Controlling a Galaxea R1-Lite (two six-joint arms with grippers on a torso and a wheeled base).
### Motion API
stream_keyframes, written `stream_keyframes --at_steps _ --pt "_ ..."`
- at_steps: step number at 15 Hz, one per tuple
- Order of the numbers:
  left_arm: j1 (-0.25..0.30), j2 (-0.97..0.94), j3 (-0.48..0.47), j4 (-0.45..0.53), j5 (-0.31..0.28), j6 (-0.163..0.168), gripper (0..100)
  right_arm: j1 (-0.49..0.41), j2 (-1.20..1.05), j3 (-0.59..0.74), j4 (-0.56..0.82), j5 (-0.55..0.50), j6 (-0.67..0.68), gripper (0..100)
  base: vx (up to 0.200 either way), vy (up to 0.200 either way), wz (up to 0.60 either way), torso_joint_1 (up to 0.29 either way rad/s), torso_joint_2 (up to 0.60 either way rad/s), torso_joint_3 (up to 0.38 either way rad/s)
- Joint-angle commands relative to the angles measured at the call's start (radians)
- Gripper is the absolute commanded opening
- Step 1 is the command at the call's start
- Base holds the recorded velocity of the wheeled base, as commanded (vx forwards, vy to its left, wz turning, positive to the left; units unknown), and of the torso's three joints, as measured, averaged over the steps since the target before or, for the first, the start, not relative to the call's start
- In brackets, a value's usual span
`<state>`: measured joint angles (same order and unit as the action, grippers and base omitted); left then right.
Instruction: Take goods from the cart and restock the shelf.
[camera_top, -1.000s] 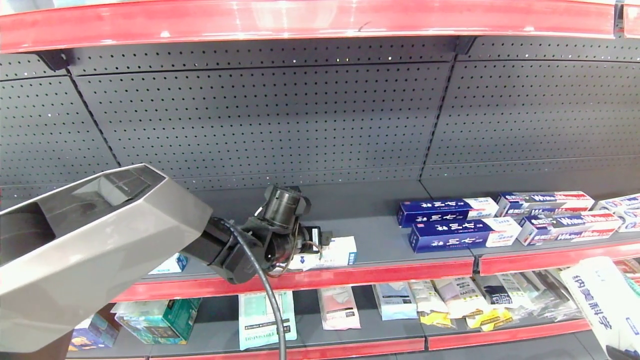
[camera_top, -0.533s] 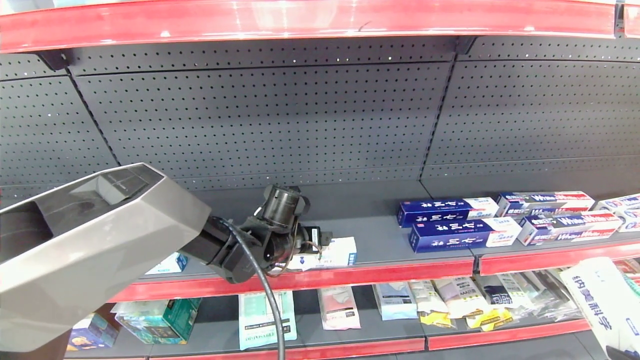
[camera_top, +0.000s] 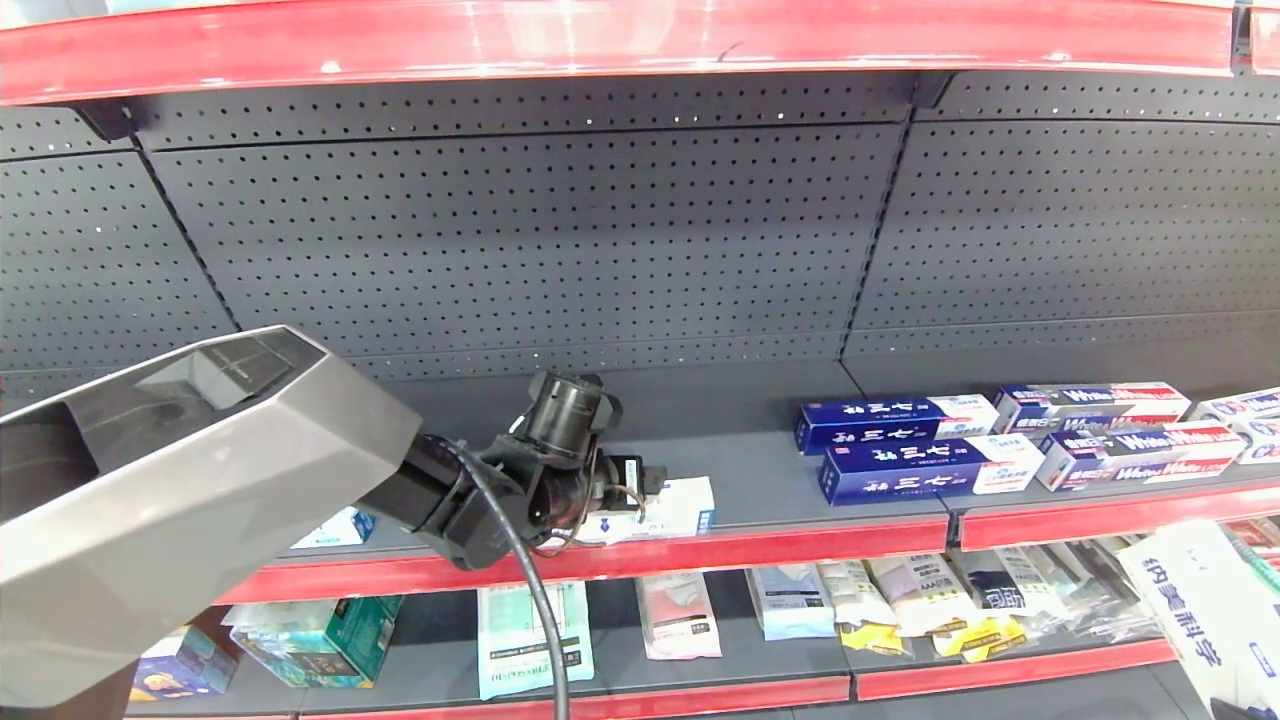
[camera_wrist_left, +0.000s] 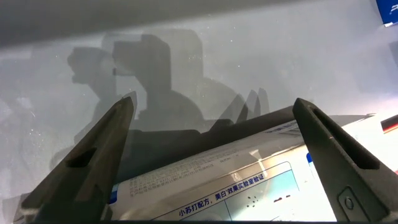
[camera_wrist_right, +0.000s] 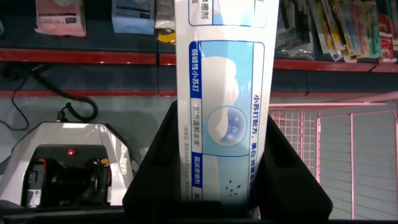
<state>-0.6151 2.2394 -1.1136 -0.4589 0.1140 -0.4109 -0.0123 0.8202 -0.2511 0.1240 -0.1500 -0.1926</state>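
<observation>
Box (camera_wrist_right: 224, 93), long, white and blue, is gripped by right jaws; left jaws spread wide.

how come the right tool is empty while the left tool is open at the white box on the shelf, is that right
Not right: the right tool is not empty, it is shut on a tall carton, as the right wrist view shows. The left tool is open at the white box on the shelf.

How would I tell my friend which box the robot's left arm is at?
Find the middle shelf with the red front edge. Near its front lies a flat white box, right at the left gripper. The boxes to its right are long and dark blue.
</observation>
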Motion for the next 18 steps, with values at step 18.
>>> stream_keyframes --at_steps 18 --pt "0.014 -0.098 0.049 -0.001 -0.001 0.0 100 0.002 -0.001 0.01 0.0 -0.002 -0.013 0 0.0 0.0 0.0 0.0 0.0 0.0"
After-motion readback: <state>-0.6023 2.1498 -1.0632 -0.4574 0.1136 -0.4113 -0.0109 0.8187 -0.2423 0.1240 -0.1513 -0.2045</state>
